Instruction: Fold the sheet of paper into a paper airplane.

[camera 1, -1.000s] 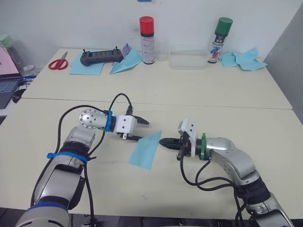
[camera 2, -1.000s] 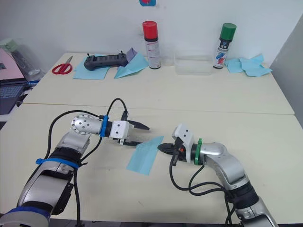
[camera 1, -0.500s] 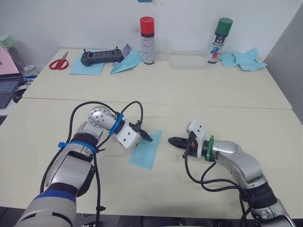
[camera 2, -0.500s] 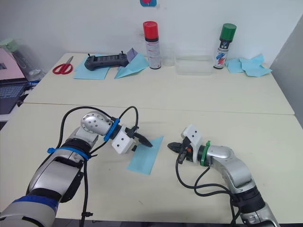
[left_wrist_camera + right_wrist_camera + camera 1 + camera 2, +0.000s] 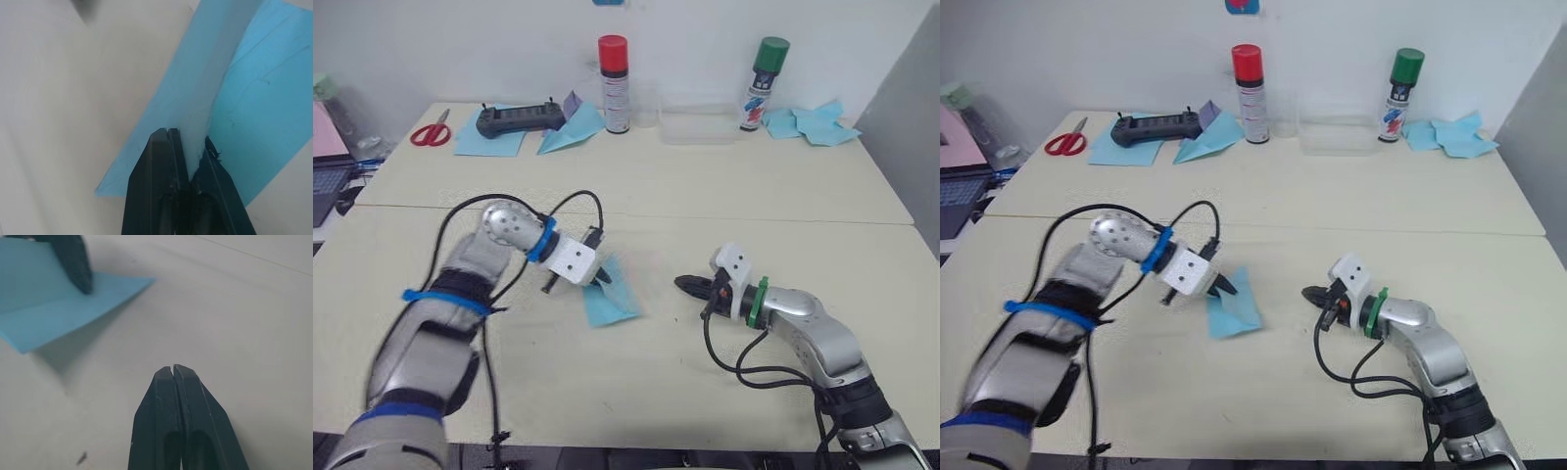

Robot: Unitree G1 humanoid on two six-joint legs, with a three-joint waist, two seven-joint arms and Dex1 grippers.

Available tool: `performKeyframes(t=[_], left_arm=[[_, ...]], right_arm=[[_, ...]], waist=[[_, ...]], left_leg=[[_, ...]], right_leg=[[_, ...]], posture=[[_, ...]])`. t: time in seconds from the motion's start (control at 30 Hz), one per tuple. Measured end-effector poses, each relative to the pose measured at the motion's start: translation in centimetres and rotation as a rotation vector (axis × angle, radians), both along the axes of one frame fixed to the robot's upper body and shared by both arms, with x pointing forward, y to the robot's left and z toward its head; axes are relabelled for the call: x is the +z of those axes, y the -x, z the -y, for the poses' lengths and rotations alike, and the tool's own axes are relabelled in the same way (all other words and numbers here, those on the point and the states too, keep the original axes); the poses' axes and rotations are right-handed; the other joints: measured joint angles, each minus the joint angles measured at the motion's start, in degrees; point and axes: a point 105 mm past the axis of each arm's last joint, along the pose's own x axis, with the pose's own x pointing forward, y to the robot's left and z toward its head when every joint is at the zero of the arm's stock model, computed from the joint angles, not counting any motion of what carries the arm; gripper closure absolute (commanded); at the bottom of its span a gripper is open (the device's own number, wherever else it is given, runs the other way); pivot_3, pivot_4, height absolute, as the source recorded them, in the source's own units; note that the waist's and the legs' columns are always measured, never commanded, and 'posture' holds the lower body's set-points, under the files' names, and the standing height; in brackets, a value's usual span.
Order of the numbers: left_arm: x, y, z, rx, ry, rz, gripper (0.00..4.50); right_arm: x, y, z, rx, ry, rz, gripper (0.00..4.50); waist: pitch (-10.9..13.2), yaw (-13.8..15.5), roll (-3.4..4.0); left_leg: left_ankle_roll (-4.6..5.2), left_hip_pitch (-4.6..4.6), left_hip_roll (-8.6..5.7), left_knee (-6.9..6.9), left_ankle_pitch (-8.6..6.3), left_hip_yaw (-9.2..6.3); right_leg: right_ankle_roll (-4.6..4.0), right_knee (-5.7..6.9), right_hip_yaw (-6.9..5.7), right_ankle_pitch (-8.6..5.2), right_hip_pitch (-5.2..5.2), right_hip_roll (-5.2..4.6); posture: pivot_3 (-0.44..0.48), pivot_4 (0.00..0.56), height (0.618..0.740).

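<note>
The sheet of paper (image 5: 612, 302), light blue, lies in the middle of the near table with its left part lifted off the surface. My left gripper (image 5: 603, 281) is shut on that raised flap. In the left wrist view the black fingers (image 5: 164, 152) pinch the pale fold of the sheet (image 5: 254, 122). My right gripper (image 5: 683, 285) rests low over the table to the right of the sheet, a short gap away, shut and holding nothing. The right wrist view shows its tips (image 5: 172, 369) pressed together, with the sheet (image 5: 49, 308) beyond them.
On the far table stand a red-capped spray can (image 5: 614, 83), a green-capped spray can (image 5: 759, 83) and a clear plastic box (image 5: 705, 125). Red scissors (image 5: 431, 132), a black controller (image 5: 519, 117), a slim paper dart (image 5: 570, 127) and crumpled blue scraps (image 5: 813, 125) lie there too.
My left gripper has closed on the sheet's left part and pulled it up, so the sheet looks shorter and bunched. My right gripper has drawn back to the right, still shut.
</note>
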Motion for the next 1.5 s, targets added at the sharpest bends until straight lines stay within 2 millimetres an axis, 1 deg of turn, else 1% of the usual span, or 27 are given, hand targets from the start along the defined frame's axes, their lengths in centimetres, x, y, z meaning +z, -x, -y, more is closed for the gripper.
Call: performKeyframes(t=[0.07,0.13,0.2,0.33,0.4,0.43,0.47,0.53,0.57,0.67,0.73,0.77,0.8,0.83,0.87,0.9,0.93,1.0,1.07,1.13,1.2,1.27,1.33,1.37,1.43,1.5], left_arm=[[-0.4,0.7,0.2,0.097,0.006,-0.035,4.44],[-0.8,1.6,1.2,0.209,0.028,-0.042,4.44],[-1.1,2.3,1.6,0.313,0.026,-0.025,4.44],[-1.2,2.0,2.3,0.443,0.054,0.034,4.44],[-1.5,1.7,3.2,0.471,0.069,0.060,3.92],[-1.6,1.8,3.5,0.473,0.071,0.064,3.74],[-1.7,1.9,3.6,0.473,0.070,0.059,3.39],[-1.6,1.9,3.3,0.487,0.064,0.052,2.80],[-1.5,1.9,2.9,0.496,0.056,0.051,2.42],[-0.6,1.8,1.5,0.520,0.069,0.050,1.45],[0.3,2.2,0.5,0.524,0.108,0.008,0.83],[0.7,2.7,-0.1,0.522,0.129,-0.020,0.46],[1.2,3.2,-0.8,0.510,0.147,-0.048,0.16],[1.7,3.9,-1.4,0.496,0.176,-0.081,0.00],[2.2,4.4,-2.0,0.486,0.207,-0.110,0.00],[2.9,5.0,-2.5,0.480,0.259,-0.150,0.00],[3.4,5.3,-2.9,0.491,0.302,-0.175,0.00],[3.9,5.5,-4.5,0.550,0.341,-0.211,0.00],[3.6,5.5,-6.0,0.619,0.354,-0.233,0.00],[3.0,5.4,-6.6,0.668,0.373,-0.252,0.00],[2.9,5.3,-6.6,0.679,0.397,-0.256,0.00],[3.0,5.1,-6.3,0.681,0.421,-0.248,0.00],[3.1,4.9,-6.0,0.683,0.442,-0.238,0.00],[3.2,4.9,-6.0,0.685,0.448,-0.232,0.00],[3.4,4.9,-5.7,0.678,0.457,-0.223,0.00],[3.5,4.8,-5.7,0.682,0.462,-0.216,0.00]], right_arm=[[-0.1,0.0,-0.1,-0.012,-0.012,0.000,4.50],[0.0,0.0,-0.5,-0.017,-0.031,0.009,4.50],[0.1,-0.1,-0.5,-0.023,-0.035,0.021,4.50],[0.0,-0.2,-0.4,-0.036,-0.035,0.030,4.50],[-0.1,-0.3,-0.3,-0.038,-0.035,0.031,4.50],[-0.1,-0.3,-0.3,-0.038,-0.034,0.031,4.50],[-0.2,-0.3,-0.2,-0.037,-0.031,0.031,4.50],[-0.3,-0.4,0.3,-0.035,-0.011,0.031,4.50],[-0.4,-0.4,0.6,-0.031,0.001,0.036,4.50],[-0.2,-0.3,1.1,-0.015,0.017,0.046,3.85],[0.0,0.0,1.3,0.025,0.028,0.056,3.22],[0.2,0.4,1.3,0.055,0.036,0.070,2.76],[0.5,0.9,1.4,0.088,0.043,0.087,2.45],[0.7,1.6,1.3,0.127,0.050,0.104,2.07],[0.7,2.3,1.2,0.164,0.059,0.116,1.64],[0.6,3.2,0.9,0.219,0.068,0.127,1.34],[0.4,3.8,0.5,0.258,0.070,0.138,0.94],[-0.1,4.6,-0.7,0.329,0.094,0.173,0.26],[-1.0,4.9,-1.7,0.372,0.128,0.208,0.26],[-1.6,4.4,-3.0,0.388,0.134,0.235,0.26],[-1.3,3.8,-4.6,0.397,0.122,0.279,0.26],[-0.7,3.0,-6.0,0.402,0.107,0.340,0.26],[-0.3,2.6,-6.7,0.411,0.098,0.381,0.62],[-0.3,2.5,-6.8,0.411,0.096,0.387,0.90],[-0.8,2.4,-6.9,0.409,0.096,0.380,1.59],[-1.1,2.3,-6.9,0.407,0.103,0.378,2.35]], waist=[[0.04,-0.18,0.06],[0.06,-0.19,0.09],[0.08,-0.14,0.09],[0.08,-0.07,0.09],[0.08,-0.05,0.09],[0.08,-0.05,0.09],[0.08,-0.03,0.09],[0.09,0.03,0.09],[0.09,0.01,0.10],[0.09,-0.03,0.11],[0.11,0.01,0.13],[0.11,0.00,0.13],[0.12,0.02,0.13],[0.12,0.00,0.13],[0.12,0.02,0.14],[0.12,0.07,0.14],[0.12,0.13,0.14],[0.15,0.11,0.18],[0.17,-0.04,0.20],[0.22,-0.15,0.17],[0.23,-0.19,0.16],[0.23,-0.08,0.16],[0.23,0.26,0.16],[0.23,0.39,0.16],[0.23,0.80,0.16],[0.24,1.05,0.16]], left_leg=[[0.00,0.00,0.00,0.03,0.00,-0.17],[-0.01,-0.01,-0.01,0.09,0.01,-0.33],[-0.01,0.00,-0.04,0.10,0.01,-0.47],[0.05,0.06,-0.04,0.13,0.12,-0.60],[0.06,0.08,-0.05,0.14,0.16,-0.60],[0.06,0.07,-0.05,0.14,0.16,-0.60],[0.06,0.07,-0.05,0.14,0.16,-0.60],[0.06,0.07,-0.04,0.12,0.16,-0.60],[0.06,0.08,-0.04,0.11,0.16,-0.60],[0.06,0.07,-0.02,0.08,0.16,-0.61],[0.06,0.06,-0.02,0.07,0.16,-0.62],[0.06,0.06,-0.03,0.07,0.16,-0.61],[0.06,0.06,-0.03,0.05,0.15,-0.61],[0.06,0.06,-0.02,0.04,0.15,-0.61],[0.06,0.06,-0.01,0.04,0.15,-0.62],[0.06,0.06,0.00,0.04,0.15,-0.63],[0.06,0.07,0.01,0.04,0.15,-0.66],[0.06,0.10,0.02,0.06,0.15,-0.68],[0.06,0.37,0.00,0.08,0.16,-0.61],[0.05,0.55,0.01,0.10,0.16,-0.59],[0.03,0.54,0.02,0.12,0.18,-0.60],[0.00,0.53,0.01,0.11,0.19,-0.60],[-0.01,0.51,0.01,0.09,0.19,-0.61],[-0.01,0.51,0.01,0.08,0.18,-0.61],[-0.01,0.51,0.01,0.01,0.18,-0.62],[-0.01,0.52,0.02,-0.03,0.18,-0.63]], right_leg=[[-0.05,0.14,-0.18,-0.07,0.00,0.00],[-0.13,0.32,-0.35,-0.13,0.02,0.01],[0.04,0.42,-0.52,-0.29,0.04,0.01],[0.03,0.47,-0.64,-0.32,0.12,0.06],[0.03,0.47,-0.64,-0.31,0.15,0.05],[0.03,0.47,-0.64,-0.31,0.15,0.06],[0.02,0.47,-0.63,-0.31,0.14,0.05],[0.01,0.48,-0.65,-0.31,0.13,0.06],[0.00,0.48,-0.65,-0.31,0.12,0.06],[-0.08,0.49,-0.68,-0.29,0.11,0.06],[-0.08,0.48,-0.71,-0.30,0.11,0.03],[-0.09,0.48,-0.71,-0.30,0.11,0.02],[-0.09,0.47,-0.73,-0.31,0.11,0.01],[-0.10,0.47,-0.74,-0.32,0.11,0.00],[-0.13,0.47,-0.77,-0.33,0.12,0.00],[-0.14,0.47,-0.81,-0.36,0.12,0.00],[-0.11,0.48,-0.84,-0.38,0.13,0.00],[-0.10,0.48,-0.83,-0.40,0.13,0.03],[-0.10,0.48,-0.78,-0.40,0.34,0.01],[-0.13,0.47,-0.76,-0.40,0.50,0.01],[-0.15,0.49,-0.76,-0.38,0.50,0.01],[-0.15,0.48,-0.77,-0.38,0.51,0.00],[-0.15,0.47,-0.79,-0.38,0.51,-0.01],[-0.16,0.48,-0.80,-0.37,0.51,-0.01],[-0.40,0.48,-0.82,-0.24,0.49,-0.01],[-0.43,0.48,-0.84,-0.23,0.47,-0.01]], posture=[[0.000,0.150,0.740],[0.000,0.150,0.740],[0.000,0.150,0.740],[0.000,0.150,0.740],[0.000,0.150,0.740],[0.000,0.150,0.740],[0.000,0.150,0.740],[0.000,0.150,0.740],[0.000,0.150,0.740],[0.000,0.150,0.740],[0.000,0.150,0.740],[0.000,0.150,0.740],[0.000,0.150,0.740],[0.000,0.150,0.740],[0.000,0.150,0.740],[0.000,0.150,0.740],[0.000,0.150,0.740],[0.000,0.150,0.740],[0.000,0.150,0.740],[0.000,0.150,0.740],[0.000,0.150,0.740],[0.000,0.150,0.740],[0.000,0.150,0.740],[0.000,0.150,0.740],[0.000,0.150,0.740],[0.000,0.150,0.740]])
